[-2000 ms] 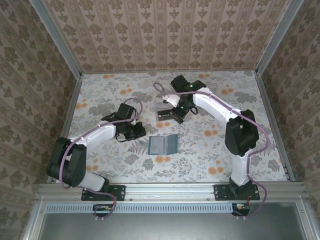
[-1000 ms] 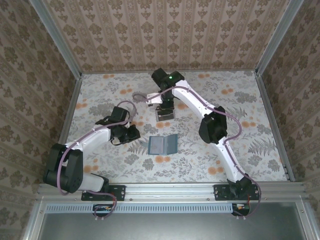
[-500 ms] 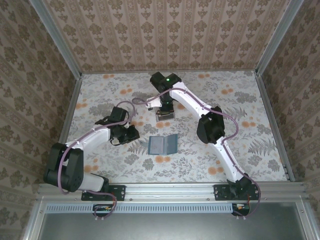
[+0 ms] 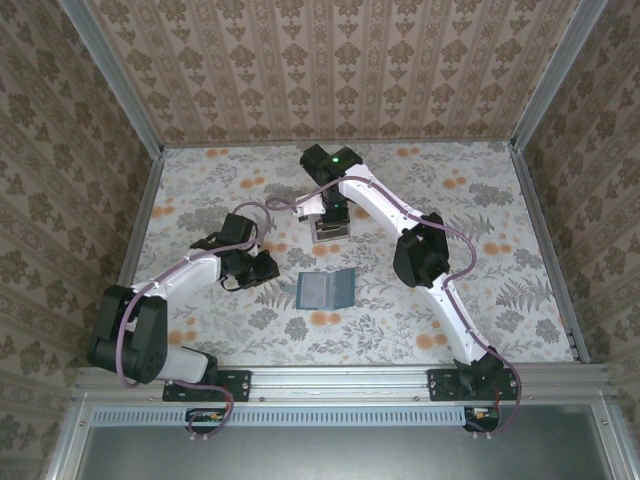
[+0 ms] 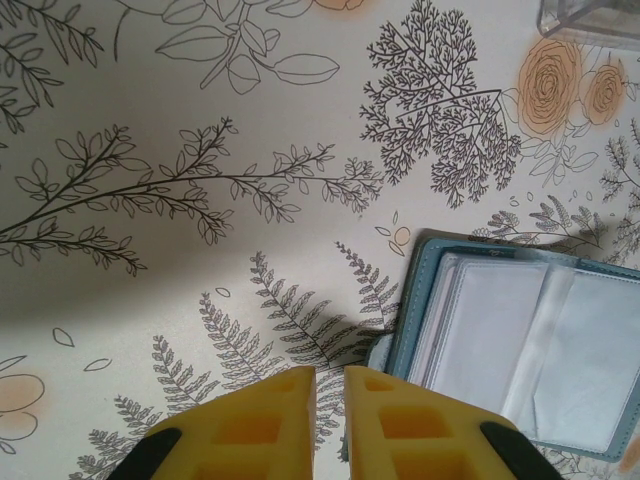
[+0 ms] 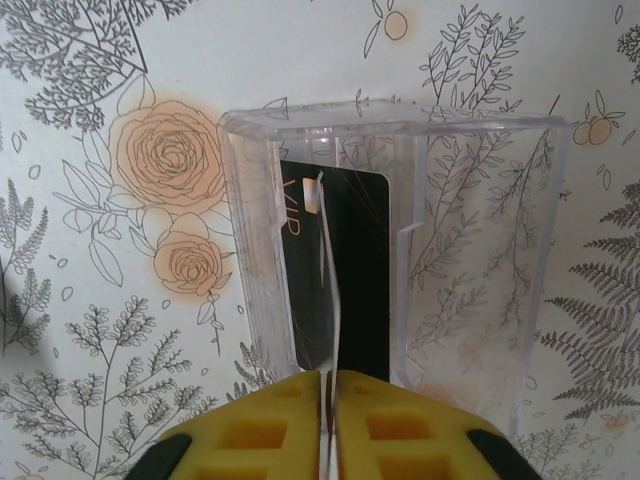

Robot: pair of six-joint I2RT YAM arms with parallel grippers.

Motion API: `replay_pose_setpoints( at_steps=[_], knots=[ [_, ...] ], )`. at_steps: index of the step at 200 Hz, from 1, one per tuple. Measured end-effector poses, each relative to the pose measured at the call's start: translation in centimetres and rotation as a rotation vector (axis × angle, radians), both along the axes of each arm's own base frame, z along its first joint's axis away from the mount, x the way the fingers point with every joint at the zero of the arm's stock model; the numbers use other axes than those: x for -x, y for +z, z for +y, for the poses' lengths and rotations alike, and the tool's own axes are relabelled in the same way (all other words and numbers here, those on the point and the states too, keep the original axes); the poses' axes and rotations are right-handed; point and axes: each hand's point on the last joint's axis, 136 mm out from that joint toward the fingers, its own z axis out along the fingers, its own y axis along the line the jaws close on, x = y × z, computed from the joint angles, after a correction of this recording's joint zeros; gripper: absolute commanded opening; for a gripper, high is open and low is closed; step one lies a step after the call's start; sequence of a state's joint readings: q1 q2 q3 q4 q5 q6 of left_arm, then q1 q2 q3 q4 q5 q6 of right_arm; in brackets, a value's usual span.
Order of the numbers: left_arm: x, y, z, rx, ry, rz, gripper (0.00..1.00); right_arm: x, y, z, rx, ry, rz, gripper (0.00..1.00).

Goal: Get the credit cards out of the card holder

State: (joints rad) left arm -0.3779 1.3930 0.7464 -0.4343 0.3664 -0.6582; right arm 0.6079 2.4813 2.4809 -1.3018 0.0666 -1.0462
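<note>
The card holder [image 4: 326, 289] lies open on the floral table, teal outside with clear empty-looking sleeves [image 5: 520, 340] inside. My left gripper [image 4: 268, 268] hovers just left of it, its yellow jaws [image 5: 330, 372] almost together with nothing between them. My right gripper [image 4: 331, 213] points down into a clear plastic box [image 4: 331, 231]. Its jaws [image 6: 329, 376] are shut on a thin pale credit card [image 6: 328, 270], seen edge-on and standing in the box. A dark credit card [image 6: 362, 260] marked VIP lies flat on the box's floor beneath it.
The clear box [image 6: 400, 118] has upright walls around the held card. One corner of it shows at the top right of the left wrist view [image 5: 590, 15]. Metal rails and patterned walls enclose the table.
The right gripper has settled a little lower over the clear box with the pale card. The left arm has shifted a little to the left, and the card holder has stayed where it was.
</note>
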Motion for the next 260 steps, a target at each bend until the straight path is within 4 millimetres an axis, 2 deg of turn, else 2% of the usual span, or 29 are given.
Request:
replay_pose_setpoints(
  at_steps=[46,99,143,167,205,260],
  knots=[
    [-0.5,-0.2,-0.5,0.000,-0.008,0.015,0.17,-0.9,0.2,0.1,-0.003,-0.014,-0.041,0.20],
    [-1.7,1.5,-2.5,0.008,-0.060,-0.017,0.18,-1.5,1.3,0.2,-0.046,-0.104,-0.080,0.20],
    [-2.0,2.4,-5.2,-0.020,-0.158,-0.042,0.18,0.5,4.9,0.0,-0.148,-0.207,-0.081,0.20],
    [-1.9,1.7,-6.1,-0.033,-0.191,-0.027,0.18,2.3,6.7,0.0,-0.221,-0.267,-0.066,0.20],
    [-1.4,-0.1,-6.7,-0.059,-0.222,0.015,0.17,4.7,7.2,-0.3,-0.319,-0.412,-0.021,0.20],
    [-0.7,-2.1,-6.2,-0.087,-0.228,0.059,0.12,6.6,8.1,-0.6,-0.504,-0.717,0.004,0.23]
  ],
)
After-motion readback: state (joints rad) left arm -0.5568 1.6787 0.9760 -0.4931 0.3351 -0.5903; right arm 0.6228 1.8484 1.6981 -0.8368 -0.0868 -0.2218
